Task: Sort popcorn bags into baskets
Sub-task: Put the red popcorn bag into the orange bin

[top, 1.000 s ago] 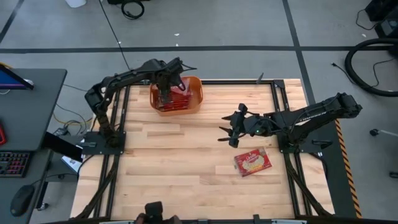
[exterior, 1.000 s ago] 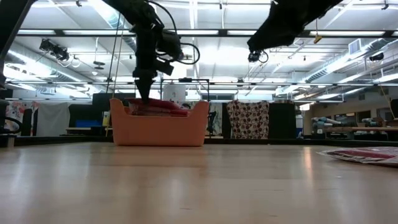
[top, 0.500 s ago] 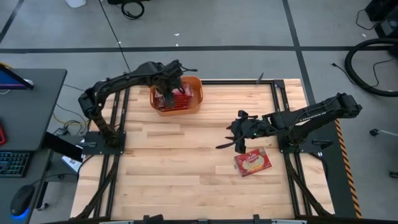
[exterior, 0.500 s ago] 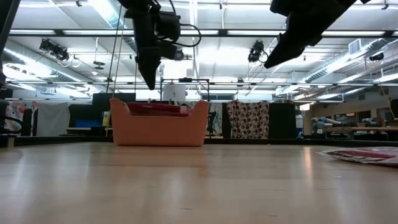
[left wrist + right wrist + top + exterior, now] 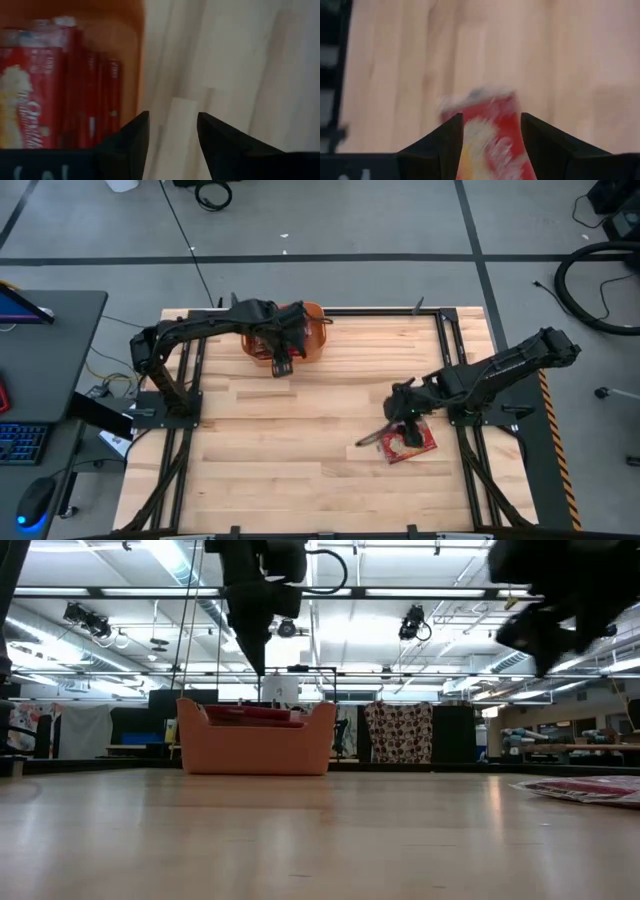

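Note:
Several red popcorn bags (image 5: 45,90) stand packed in the orange basket (image 5: 255,745) at the table's far left. My left gripper (image 5: 172,117) hangs open and empty above the basket's near wall (image 5: 135,65) and the bare wood beside it; the high view shows my left gripper (image 5: 279,368) there too. One more popcorn bag (image 5: 410,442) lies flat on the table at the near right. My right gripper (image 5: 491,117) is open and points down above that bag (image 5: 487,135), well clear of it. In the low view my right gripper (image 5: 545,655) hangs high above the table.
Bare wooden tabletop (image 5: 300,440) stretches between the basket and the lone bag. Black frame rails (image 5: 450,350) run along the table's edges. Past the left side stands a desk with a keyboard (image 5: 20,442).
My left gripper has risen out of the basket and swung toward the table's near edge, leaving the bags in the basket. My right gripper has gone toward the near edge and down, tipping from nearly level to pointing down over the lone bag.

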`<state>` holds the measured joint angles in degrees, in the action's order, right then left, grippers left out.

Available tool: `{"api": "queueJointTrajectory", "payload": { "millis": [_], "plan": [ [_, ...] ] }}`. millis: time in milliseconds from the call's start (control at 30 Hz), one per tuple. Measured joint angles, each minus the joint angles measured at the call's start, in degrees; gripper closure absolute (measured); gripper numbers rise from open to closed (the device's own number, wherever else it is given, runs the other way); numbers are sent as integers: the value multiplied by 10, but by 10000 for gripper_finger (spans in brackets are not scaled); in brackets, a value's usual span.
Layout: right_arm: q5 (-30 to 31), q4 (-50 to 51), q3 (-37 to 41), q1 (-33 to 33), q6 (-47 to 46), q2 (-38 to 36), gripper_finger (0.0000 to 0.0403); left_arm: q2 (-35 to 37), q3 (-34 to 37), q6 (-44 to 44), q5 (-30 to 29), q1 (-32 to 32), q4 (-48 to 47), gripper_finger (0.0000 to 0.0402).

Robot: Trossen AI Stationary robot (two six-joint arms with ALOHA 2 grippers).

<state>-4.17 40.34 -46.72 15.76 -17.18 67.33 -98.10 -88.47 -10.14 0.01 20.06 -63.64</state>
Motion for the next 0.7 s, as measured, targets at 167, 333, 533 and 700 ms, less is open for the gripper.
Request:
{"api": "queueJointTrajectory", "payload": {
  "millis": [167,333,533,700],
  "plan": [
    [-31,19,18,46,-50,0,200,1,0,53,-4,-36,-20,233],
    [-47,-11,64,76,-126,12,200,31,0,80,-27,-49,-33,233],
    [-53,-11,93,90,-203,63,200,87,0,117,-40,-48,-30,233],
    [-41,-25,98,85,-206,117,200,126,-6,141,-40,-60,-25,233]
  ]
}}
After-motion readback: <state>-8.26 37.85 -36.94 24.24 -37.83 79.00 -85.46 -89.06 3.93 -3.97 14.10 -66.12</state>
